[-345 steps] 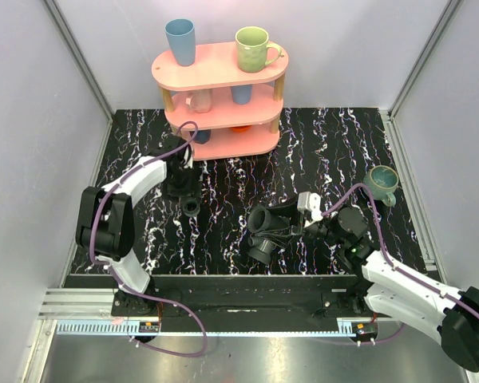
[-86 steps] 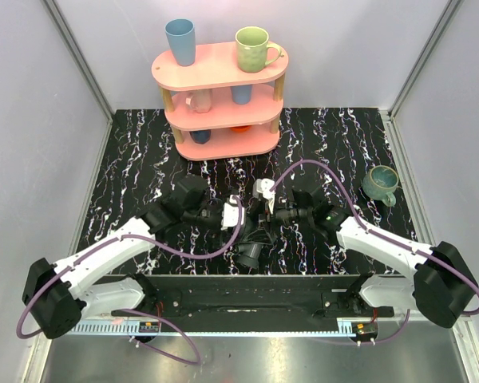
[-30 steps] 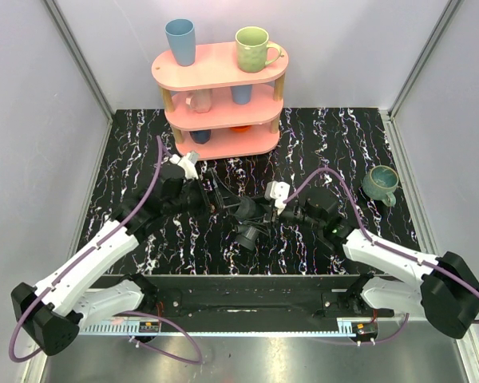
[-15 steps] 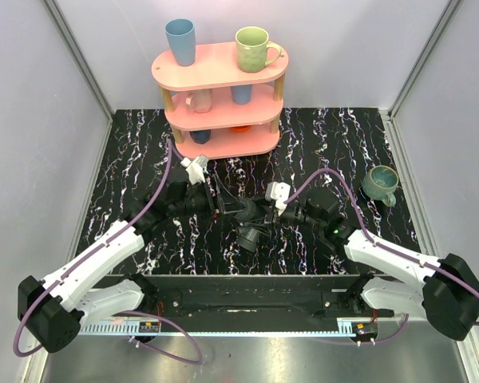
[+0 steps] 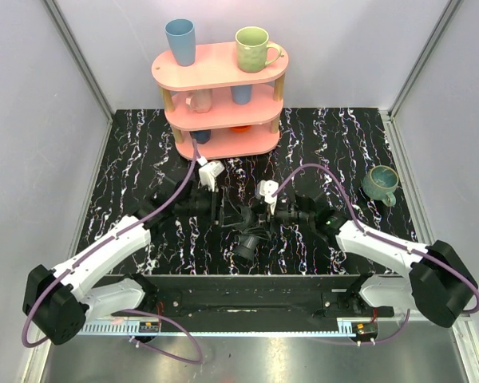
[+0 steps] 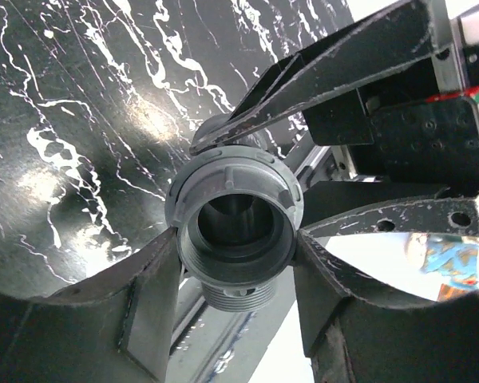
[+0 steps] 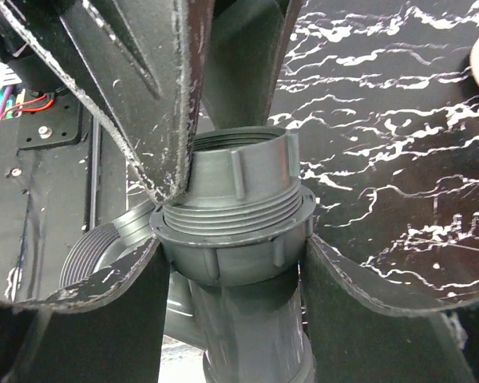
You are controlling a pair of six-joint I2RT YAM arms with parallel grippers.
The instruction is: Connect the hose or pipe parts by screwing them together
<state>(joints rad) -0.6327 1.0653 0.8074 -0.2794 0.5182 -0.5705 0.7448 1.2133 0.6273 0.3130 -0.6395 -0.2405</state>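
Note:
The hose or pipe parts [image 5: 245,242] hang joined as one dark grey T-shaped fitting above the table's middle, between both grippers. My left gripper [image 5: 226,212] is shut on the ribbed collar end [image 6: 235,187], whose open bore faces the left wrist camera. A threaded stub [image 6: 235,297] shows below the collar. My right gripper [image 5: 260,217] is shut on the fitting body [image 7: 247,319] just under the threaded collar [image 7: 235,215]. A threaded side branch [image 7: 84,259] sticks out to the lower left in the right wrist view. The two grippers' fingers nearly touch.
A pink three-tier shelf [image 5: 219,68] with cups and mugs stands at the back. A teal mug [image 5: 381,182] sits at the right on the black marbled table [image 5: 136,159]. Grey walls enclose the sides and back.
My left gripper has moved right, bringing the part it already held to the fitting in my right gripper. My right gripper has shifted slightly left, still holding the fitting.

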